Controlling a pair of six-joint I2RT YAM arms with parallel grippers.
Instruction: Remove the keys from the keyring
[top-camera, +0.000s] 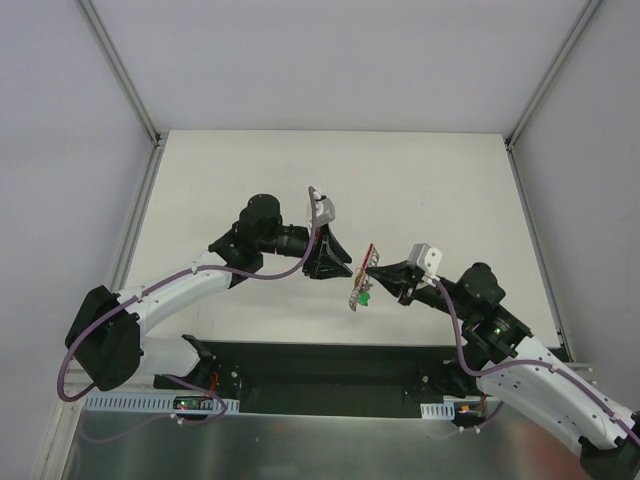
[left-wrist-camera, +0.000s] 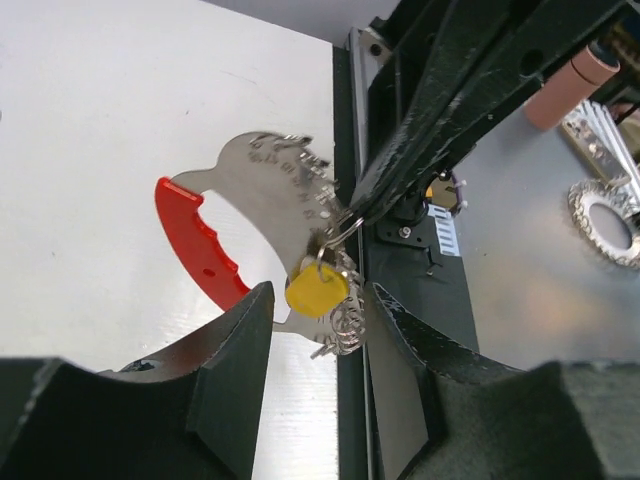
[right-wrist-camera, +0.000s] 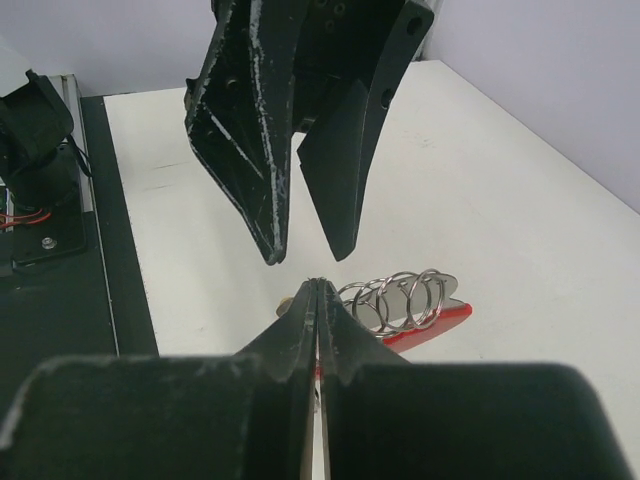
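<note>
We see right gripper (top-camera: 376, 268) pinching keyring (left-wrist-camera: 347, 226) so keys (top-camera: 361, 289) dangle; left gripper (top-camera: 347, 270) spread at 9 o'clock (likely poised to pull).

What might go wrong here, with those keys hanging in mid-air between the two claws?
1. The right gripper pinches only the thin keyring at its fingertips, and all the keys hang from it. A tug may pull the ring loose and drop it on the table.
2. The left gripper is open around the yellow key head, with the red-handled metal piece close beside. Closing may catch that too.
</note>
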